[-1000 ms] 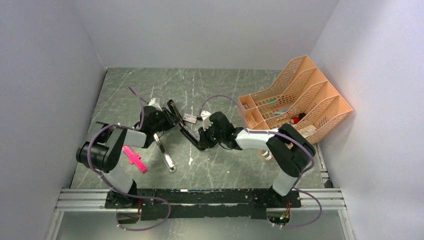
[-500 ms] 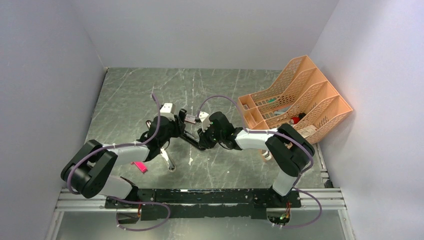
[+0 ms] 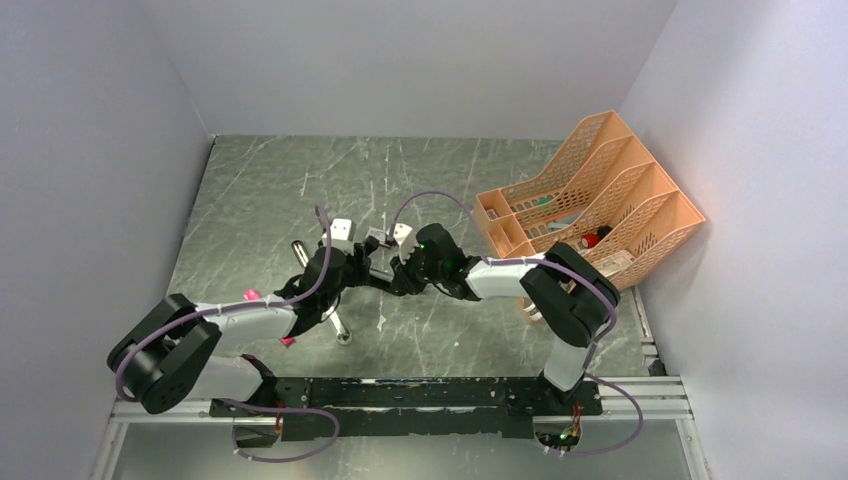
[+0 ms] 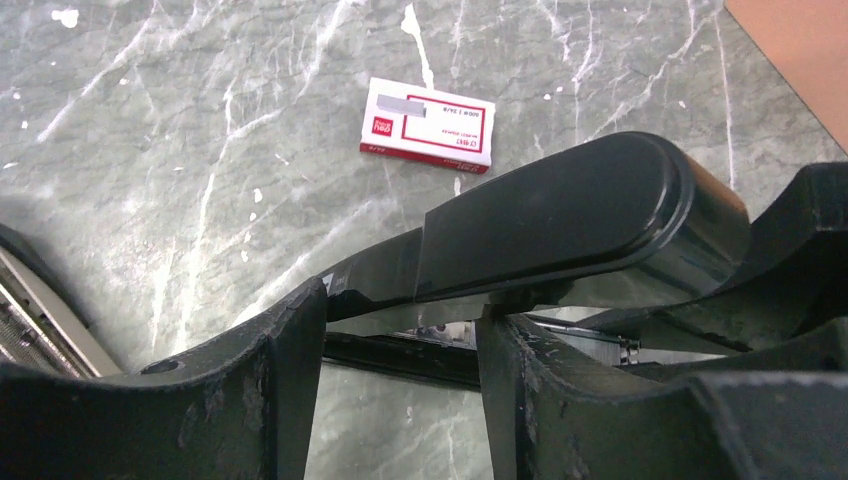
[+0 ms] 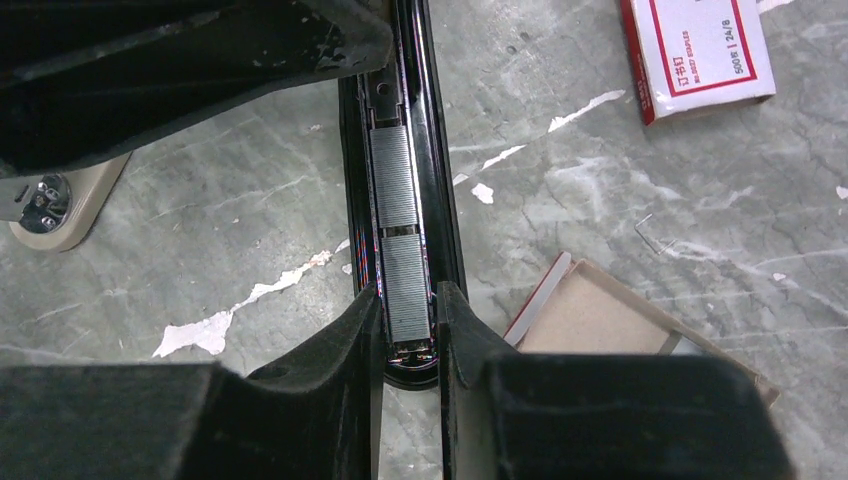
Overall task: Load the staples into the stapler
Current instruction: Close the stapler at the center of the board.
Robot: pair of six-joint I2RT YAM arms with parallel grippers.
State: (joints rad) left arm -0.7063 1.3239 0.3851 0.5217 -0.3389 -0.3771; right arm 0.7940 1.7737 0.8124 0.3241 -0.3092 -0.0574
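Observation:
The black stapler [image 5: 447, 170] lies on the marble table with its lid [image 4: 560, 210] raised over the rail. Two silvery strips of staples [image 5: 398, 200] lie end to end in the rail. My right gripper [image 5: 408, 292] is shut on the rail's near end, one finger on each side. My left gripper [image 4: 400, 330] is open, its fingertips just under the lid, with bare table and the stapler's base showing in the gap. From above, both grippers [image 3: 352, 268] [image 3: 398, 272] meet at the stapler [image 3: 378, 272].
The red-and-white staple box [image 4: 428, 125] lies just beyond the stapler, and its open cardboard tray [image 5: 610, 320] lies beside the rail. A silver-grey stapler [image 3: 336, 322] and a half-hidden pink piece [image 3: 250, 296] sit by the left arm. An orange file rack [image 3: 590, 200] stands at right.
My left arm has turned at the black stapler and its jaws have widened. The right gripper has stayed shut on the rail.

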